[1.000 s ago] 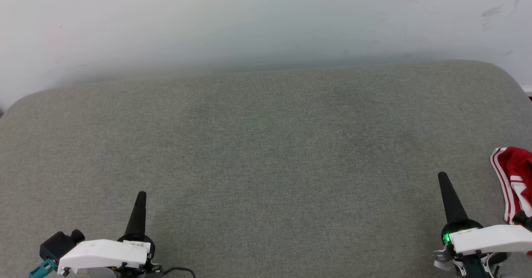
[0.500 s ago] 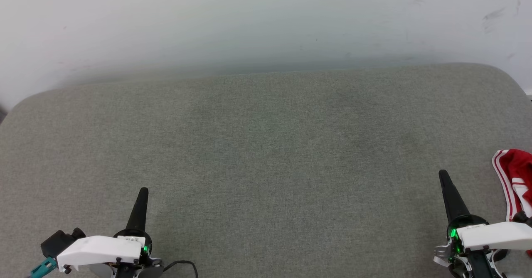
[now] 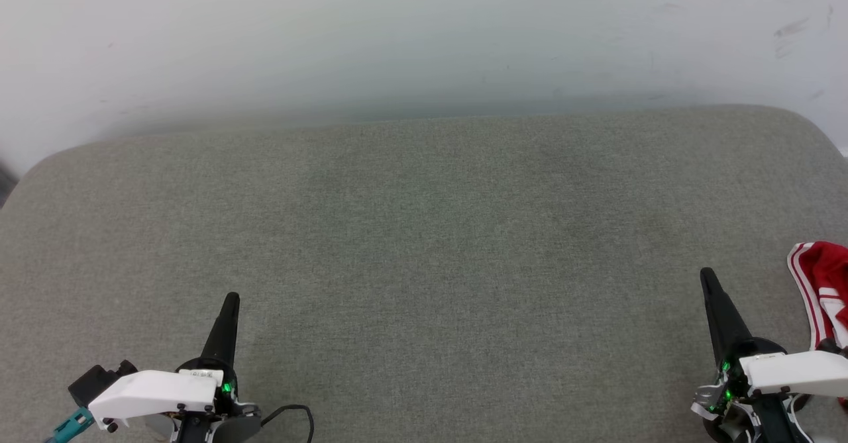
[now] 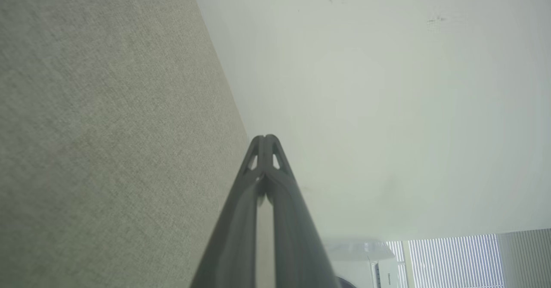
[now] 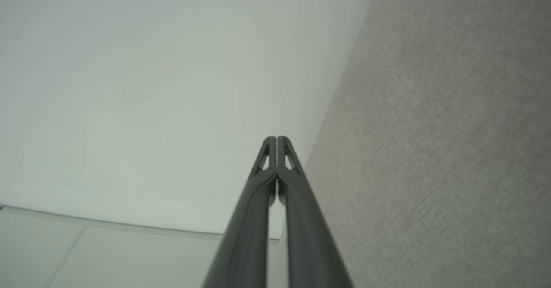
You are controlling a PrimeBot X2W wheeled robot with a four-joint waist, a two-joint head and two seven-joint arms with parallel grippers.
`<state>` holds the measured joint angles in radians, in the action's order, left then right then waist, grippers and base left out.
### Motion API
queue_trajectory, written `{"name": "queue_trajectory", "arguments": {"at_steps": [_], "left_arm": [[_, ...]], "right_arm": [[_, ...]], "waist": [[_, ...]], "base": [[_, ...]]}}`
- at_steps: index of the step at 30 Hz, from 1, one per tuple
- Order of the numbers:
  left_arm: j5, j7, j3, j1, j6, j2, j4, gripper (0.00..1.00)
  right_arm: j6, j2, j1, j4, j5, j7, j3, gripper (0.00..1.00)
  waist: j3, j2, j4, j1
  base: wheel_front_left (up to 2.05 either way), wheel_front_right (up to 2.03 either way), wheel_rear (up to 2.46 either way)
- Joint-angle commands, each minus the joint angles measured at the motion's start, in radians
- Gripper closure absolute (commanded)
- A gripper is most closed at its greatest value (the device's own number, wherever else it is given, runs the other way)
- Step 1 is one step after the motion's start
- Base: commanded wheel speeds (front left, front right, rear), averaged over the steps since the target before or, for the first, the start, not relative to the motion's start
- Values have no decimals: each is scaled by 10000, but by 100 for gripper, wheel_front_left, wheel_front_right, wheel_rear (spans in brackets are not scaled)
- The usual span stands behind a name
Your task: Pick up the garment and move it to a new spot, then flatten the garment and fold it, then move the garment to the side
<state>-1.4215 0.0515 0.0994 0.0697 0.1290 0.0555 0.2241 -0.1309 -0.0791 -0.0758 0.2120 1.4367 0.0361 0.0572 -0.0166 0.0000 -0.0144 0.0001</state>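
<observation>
The garment, red with white-and-red striped trim, lies bunched at the far right edge of the head view, partly cut off by the frame. My right gripper hovers just left of it, apart from the cloth, fingers pressed together and holding nothing. At the lower left my left gripper is likewise shut and empty, far from the garment. Both point toward the wall.
A grey-green upholstered surface with rounded far corners spreads across the head view. A pale wall rises behind it. A black cable loops by the left wrist.
The whole head picture has shifted slightly downward, so the camera moved. Both grippers stay shut and low in the frame; the garment lies as before.
</observation>
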Motion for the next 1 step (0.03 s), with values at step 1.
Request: {"name": "queue_trajectory", "arguments": {"at_steps": [1], "left_arm": [[-172,63,8,201,24,46,1,100]], "right_arm": [[2,-26,-157,10,189,45,38,100]], "waist": [[5,0,5,0]], "base": [[0,0,0]]}}
